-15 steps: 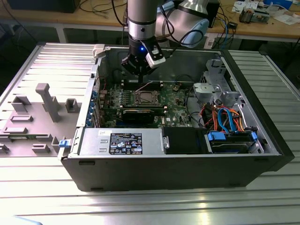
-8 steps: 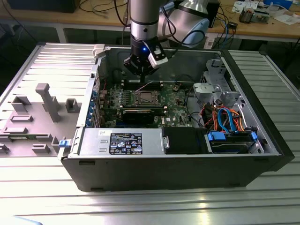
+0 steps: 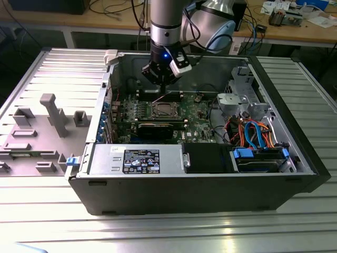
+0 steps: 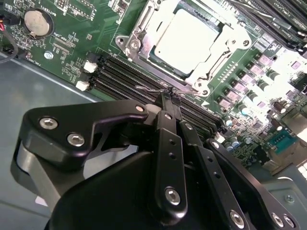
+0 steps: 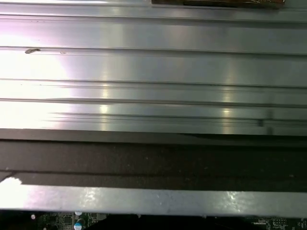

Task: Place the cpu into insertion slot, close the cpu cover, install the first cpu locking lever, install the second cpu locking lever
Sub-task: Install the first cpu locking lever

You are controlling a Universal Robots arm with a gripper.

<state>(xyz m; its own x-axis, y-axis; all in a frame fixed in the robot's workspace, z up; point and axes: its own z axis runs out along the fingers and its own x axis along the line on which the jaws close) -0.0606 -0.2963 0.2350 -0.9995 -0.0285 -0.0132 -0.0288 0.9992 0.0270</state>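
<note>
The cpu (image 4: 184, 38), a silvery square, lies in the insertion slot (image 3: 164, 109) on the green motherboard. The silver cpu cover (image 4: 138, 37) is folded down around it. In the second wrist view my gripper (image 4: 169, 97) is shut, its black fingers (image 4: 165, 129) pressed together. Their tips rest at the slot's near corner, against the hooked end of a thin wire locking lever (image 4: 145, 88). I cannot tell whether the wire is pinched between them. In the exterior view the gripper (image 3: 160, 88) hangs just behind the slot, inside the open computer case.
Black memory slots (image 4: 120, 72) run right beside the fingertips. A coin battery (image 4: 37, 21) lies further off. A drive cage (image 3: 239, 103), coloured cables (image 3: 253, 132) and the power supply (image 3: 139, 159) crowd the case. The first wrist view faces the ribbed metal table (image 5: 153, 72) and a case edge (image 5: 153, 199).
</note>
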